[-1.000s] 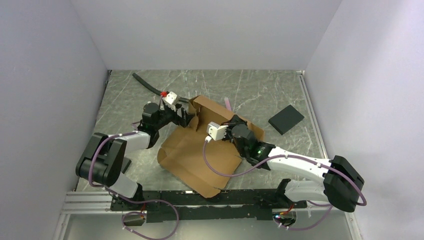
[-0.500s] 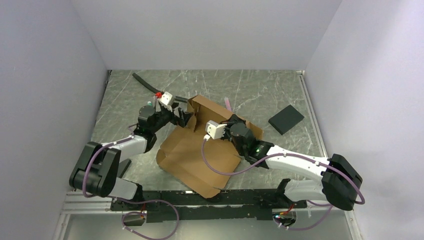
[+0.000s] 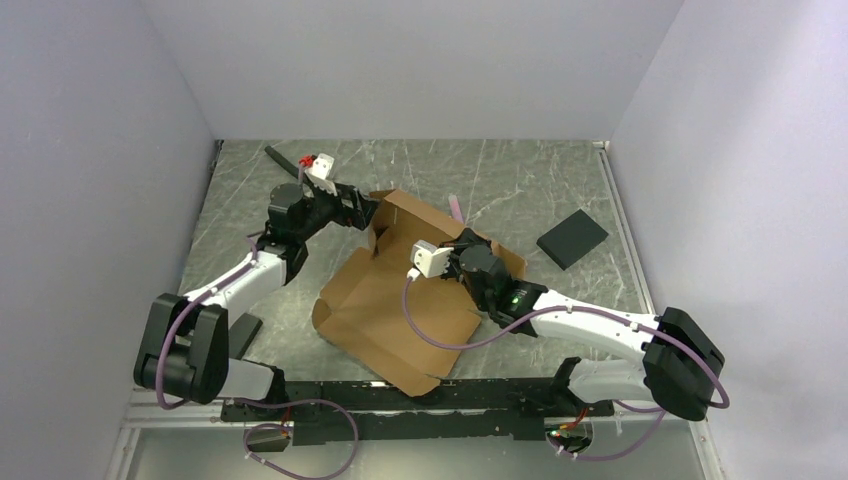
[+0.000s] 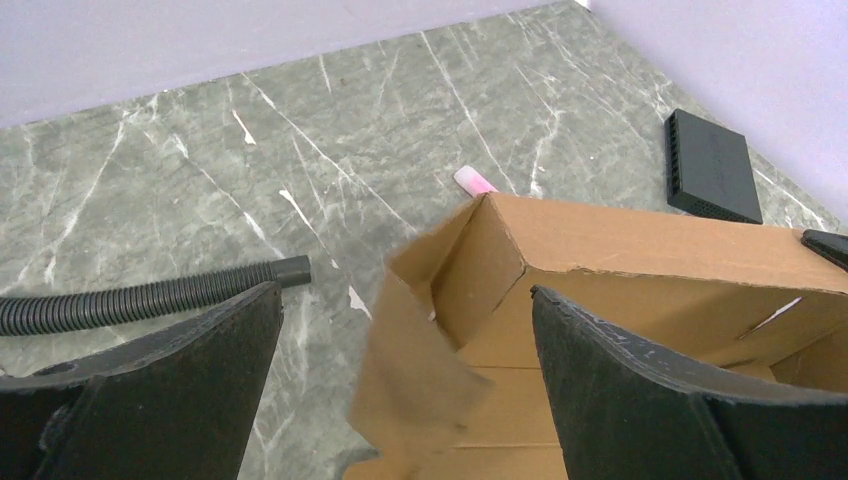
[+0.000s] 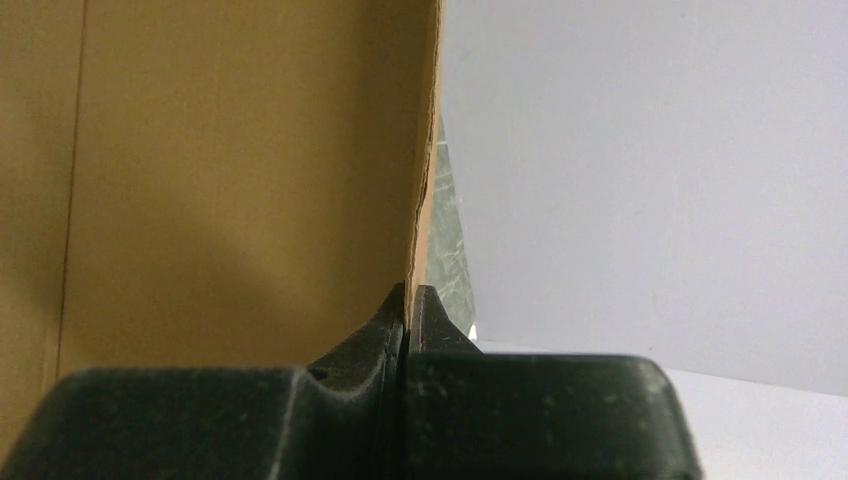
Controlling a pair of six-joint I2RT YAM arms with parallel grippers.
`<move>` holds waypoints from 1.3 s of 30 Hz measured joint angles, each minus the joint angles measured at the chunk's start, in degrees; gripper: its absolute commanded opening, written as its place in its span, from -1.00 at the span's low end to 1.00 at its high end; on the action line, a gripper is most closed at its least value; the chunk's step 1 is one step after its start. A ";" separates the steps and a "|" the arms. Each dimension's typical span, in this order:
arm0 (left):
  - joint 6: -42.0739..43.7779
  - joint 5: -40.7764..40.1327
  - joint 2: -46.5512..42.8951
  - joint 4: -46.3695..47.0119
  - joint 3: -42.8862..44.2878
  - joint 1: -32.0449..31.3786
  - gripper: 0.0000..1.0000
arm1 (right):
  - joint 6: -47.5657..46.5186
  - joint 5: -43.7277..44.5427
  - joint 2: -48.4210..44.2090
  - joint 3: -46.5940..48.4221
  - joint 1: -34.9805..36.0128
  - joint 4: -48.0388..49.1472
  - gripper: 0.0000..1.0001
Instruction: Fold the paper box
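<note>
Left gripper [image 3: 352, 207], now spread, is backing off the paper box [image 3: 400, 300], leaving its corner flap loose; right gripper [image 5: 408, 305] is pinching its wall.

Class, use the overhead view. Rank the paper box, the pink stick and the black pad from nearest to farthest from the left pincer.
1. paper box: its raised corner stands just right of the left pincer.
2. pink stick: on the table past the box's far wall.
3. black pad: far right, near the side wall.
</note>
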 measured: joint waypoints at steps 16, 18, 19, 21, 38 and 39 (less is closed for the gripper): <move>0.57 -0.02 -1.36 -6.58 0.50 0.00 0.76 | 1.51 -0.44 3.15 3.15 0.00 -1.27 -0.97; 0.59 -0.04 -1.31 -7.21 0.74 0.00 0.76 | 1.53 -0.44 3.85 3.72 0.02 -1.31 -0.96; 0.57 -0.07 -1.31 -7.41 0.81 0.00 0.77 | 1.53 -0.37 4.24 4.02 0.02 -1.42 -0.96; 0.52 -0.04 -1.31 -7.85 0.94 0.00 0.77 | 1.53 -0.09 4.96 4.59 0.13 -1.55 -0.96; -4.20 -7.06 -14.80 -17.07 -2.12 0.87 0.96 | 2.10 1.29 6.75 6.62 0.57 -3.15 -0.98; -4.98 -7.21 -15.47 -17.03 -3.02 0.92 0.94 | 2.23 1.22 6.69 6.62 0.59 -3.19 -0.98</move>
